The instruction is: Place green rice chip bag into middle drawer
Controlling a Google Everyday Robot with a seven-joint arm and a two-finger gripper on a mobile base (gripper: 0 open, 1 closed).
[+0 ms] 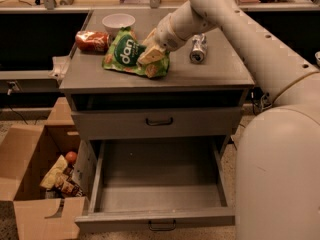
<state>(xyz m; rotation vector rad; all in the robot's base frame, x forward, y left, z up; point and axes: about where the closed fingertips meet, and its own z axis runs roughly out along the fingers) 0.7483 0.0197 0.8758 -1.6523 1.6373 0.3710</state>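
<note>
The green rice chip bag (pixel 122 54) lies on the grey cabinet top (pixel 210 74), left of centre, with its dark round logo facing up. My gripper (pixel 150 55) comes in from the upper right and rests on the bag's right part, covering that edge. The middle drawer (pixel 157 216) is pulled wide open below, its tray bare, with its dark handle at the front. The upper handled drawer (pixel 159 121) above it is closed.
A red-brown can (pixel 92 40) lies left of the bag. A white bowl (pixel 118 21) stands behind it, and a silver can (pixel 198 49) lies to the right. An open cardboard box (pixel 30 179) with snacks stands on the floor at left. My arm and body (pixel 280 174) fill the right side.
</note>
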